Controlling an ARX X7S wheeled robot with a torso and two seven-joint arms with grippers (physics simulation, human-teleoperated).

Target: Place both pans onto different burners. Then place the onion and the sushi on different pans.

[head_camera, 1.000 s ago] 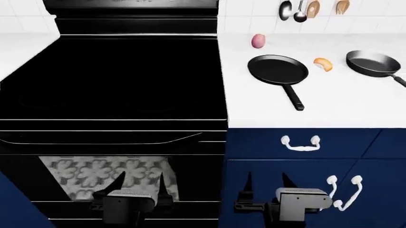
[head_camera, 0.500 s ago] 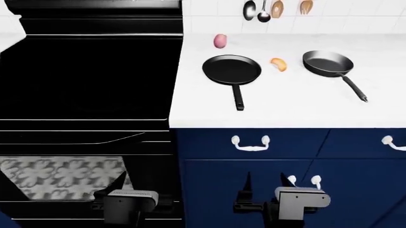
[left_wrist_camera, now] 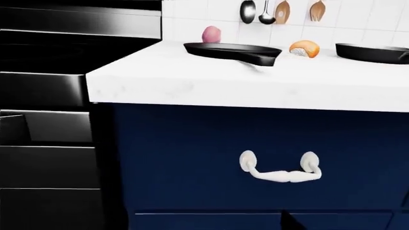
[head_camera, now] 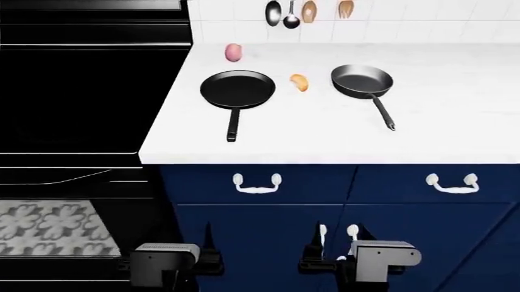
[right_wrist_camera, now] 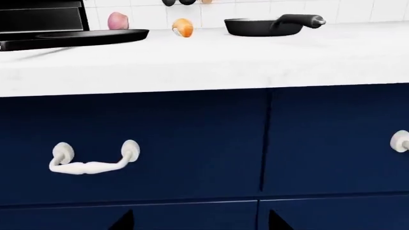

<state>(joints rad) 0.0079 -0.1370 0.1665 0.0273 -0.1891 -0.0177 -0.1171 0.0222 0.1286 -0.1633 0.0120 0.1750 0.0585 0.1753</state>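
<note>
The skillet (head_camera: 237, 89) and steel pan (head_camera: 361, 79), 2 rigid, probably heavy pans, suited handle grasps. The left gripper (head_camera: 165, 234) and right gripper (head_camera: 341, 234) hung spread, holding nothing.

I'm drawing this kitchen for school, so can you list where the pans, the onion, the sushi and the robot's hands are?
black skillet: on the white counter, nearest the stovetop, handle toward the robot
steel pan: on the counter, right of the skillet
onion: on the counter behind the skillet, near the tiled wall
sushi: on the counter between both pans
burners: empty, nothing on the stovetop
left end effector: low, before the blue cabinets, holding nothing
right end effector: low, open, holding nothing
</note>
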